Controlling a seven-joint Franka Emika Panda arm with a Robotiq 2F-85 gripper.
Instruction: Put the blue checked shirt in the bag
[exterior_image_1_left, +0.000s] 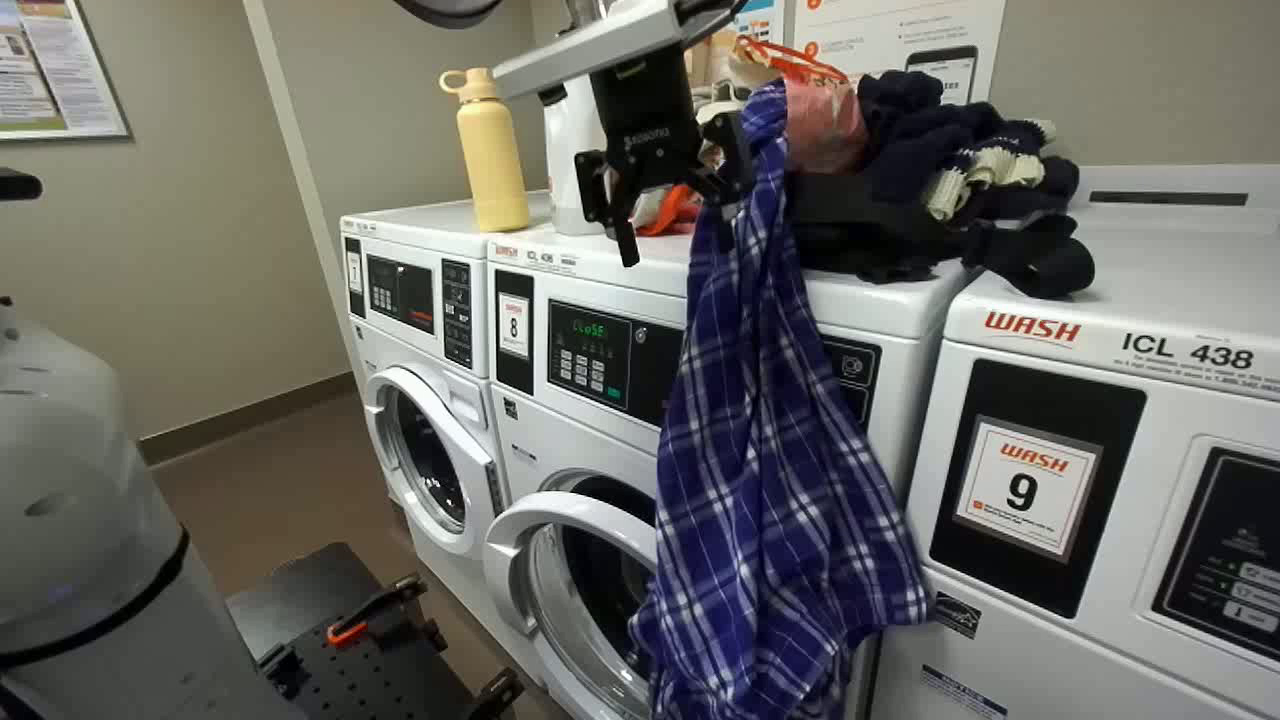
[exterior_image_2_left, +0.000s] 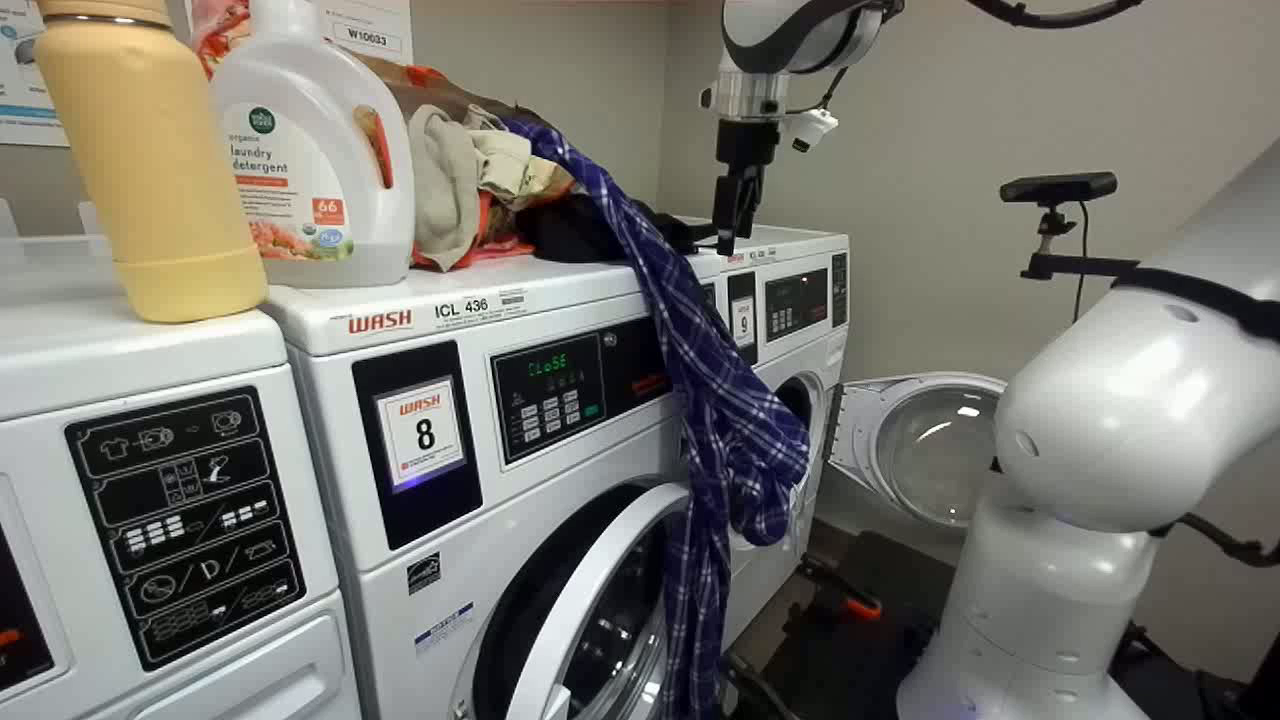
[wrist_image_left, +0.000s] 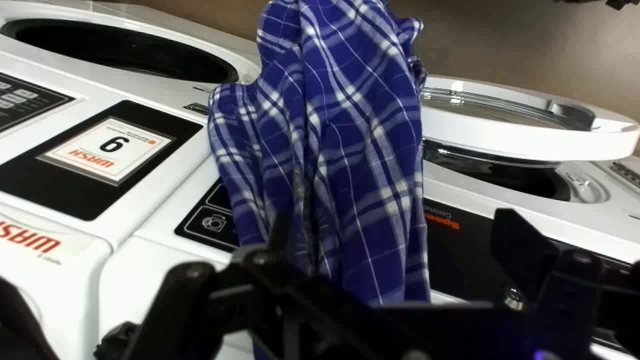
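So, the blue checked shirt (exterior_image_1_left: 775, 470) hangs down the front of washer no. 8 (exterior_image_1_left: 580, 440), R of ctr to the bottom edge in an exterior view. Gripper (exterior_image_1_left: 678, 243), upper ctr, has jaws wide apart, partly in front of it; can't tell if touching. Dark clothes (exterior_image_1_left: 910, 140) lie upper R, yellow btl (exterior_image_1_left: 495, 160) stands upper L.

- Grey-beige walls (exterior_image_1_left: 200, 250), dk. baseboard (exterior_image_1_left: 250, 417), brn. floor (exterior_image_1_left: 300, 480)
- Framed notice bd. (exterior_image_1_left: 55, 80) on wall
- Row of wht. washers (exterior_image_1_left: 590, 440), nos. 8 & 9 w/ doors (exterior_image_2_left: 928, 450) open
- Poster (exterior_image_1_left: 870, 40) behind
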